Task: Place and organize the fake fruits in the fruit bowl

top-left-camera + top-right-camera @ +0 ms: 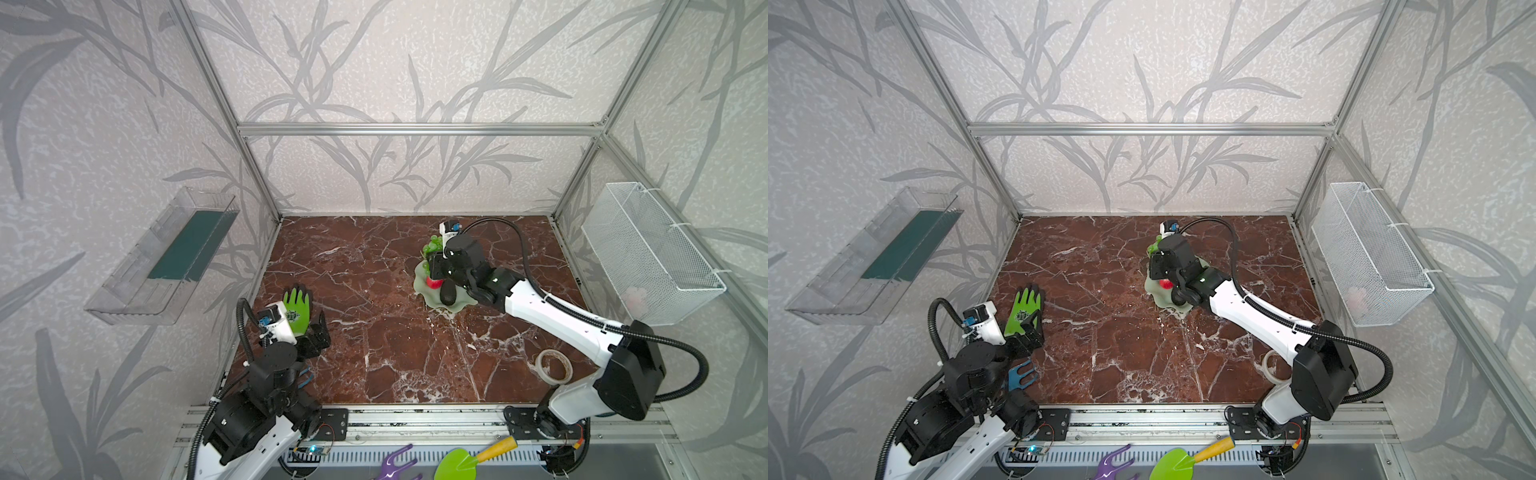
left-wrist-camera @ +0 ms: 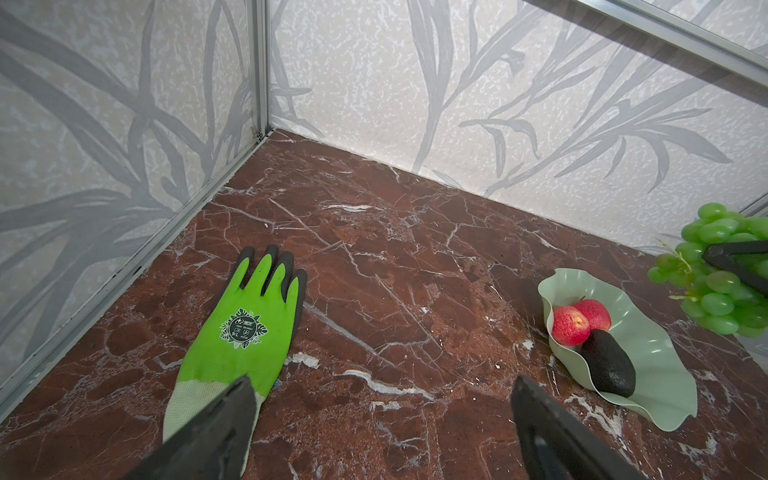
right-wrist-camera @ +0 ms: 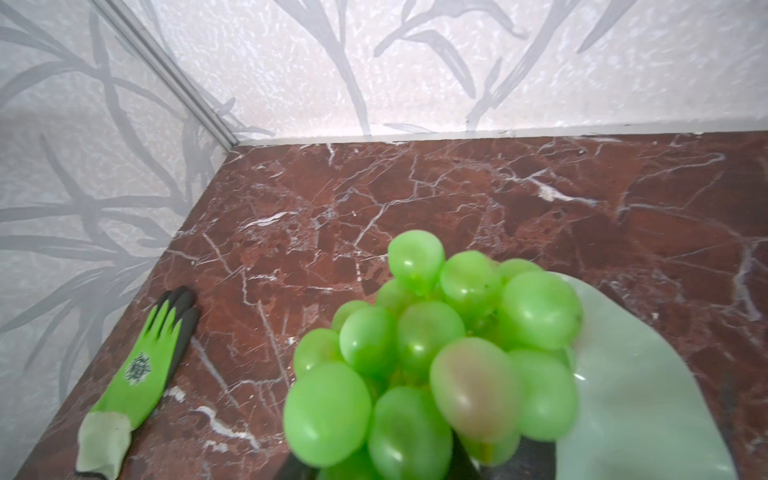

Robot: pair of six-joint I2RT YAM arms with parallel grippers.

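Both top views: right gripper (image 1: 435, 266) reached out over the far middle of the red-brown marble tabletop (image 1: 374, 332), jaws pressed together on a bunch of translucent green plastic grapes (image 1: 432, 246). Just beneath, the pale mint-green shallow glossy bowl with a wavy rim (image 1: 422, 284), holding a red plastic fruit (image 1: 434, 284) and a dark blackish avocado (image 1: 448, 293) side by side. Left gripper (image 1: 319, 332) near the front left corner, jaws spread wide with nothing between them, at the cuff end of a bright green work glove (image 1: 297, 303) lying flat. Whitish tape roll (image 1: 552, 365) flat on the table beside the right arm. White wire mesh basket (image 1: 652, 257) hung on the right wall.

Left wrist view: black fingers (image 2: 216, 432) far apart at the picture's edge, one overlapping the glove's (image 2: 245, 328) pale cuff. In the bowl (image 2: 656, 357), the red plastic fruit (image 2: 571, 326) touching a second red fruit (image 2: 594, 313), and the avocado (image 2: 609, 368) against the nearer one. Grapes (image 2: 715, 274) pinched from the side, hanging at the bowl's far end; hard to tell whether the lowest grapes touch it.

Right wrist view: blurred grapes (image 3: 432, 357) filling the foreground, bowl (image 3: 640, 395) behind and under them, glove (image 3: 141, 374) well apart near the wall.
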